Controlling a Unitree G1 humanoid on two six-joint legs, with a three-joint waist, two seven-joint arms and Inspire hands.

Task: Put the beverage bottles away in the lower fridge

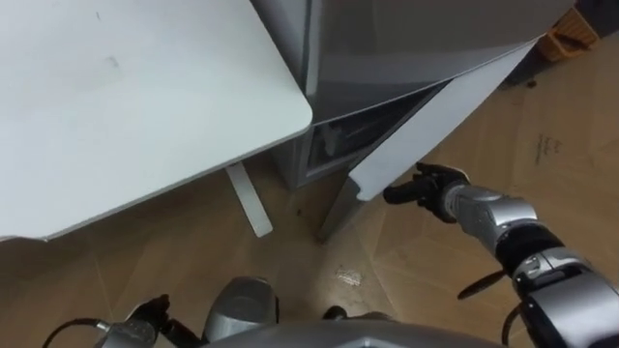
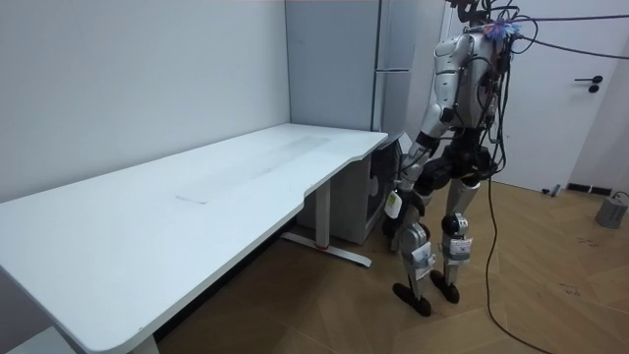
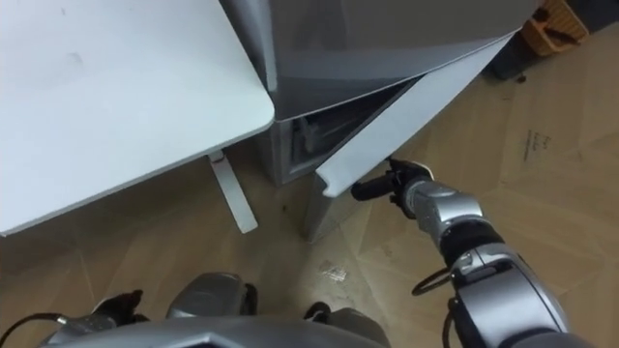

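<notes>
Right hand (image 1: 430, 188) at lower fridge door (image 1: 426, 126) edge; left hand (image 1: 150, 313) partly cut off.

A long white table (image 2: 197, 197) with white legs stands against a plain pale wall (image 2: 118, 79). The floor (image 2: 550, 315) is light wood, laid in what looks like a herringbone pattern. A white door (image 2: 580, 59) with a dark handle is at the room view's right.
</notes>
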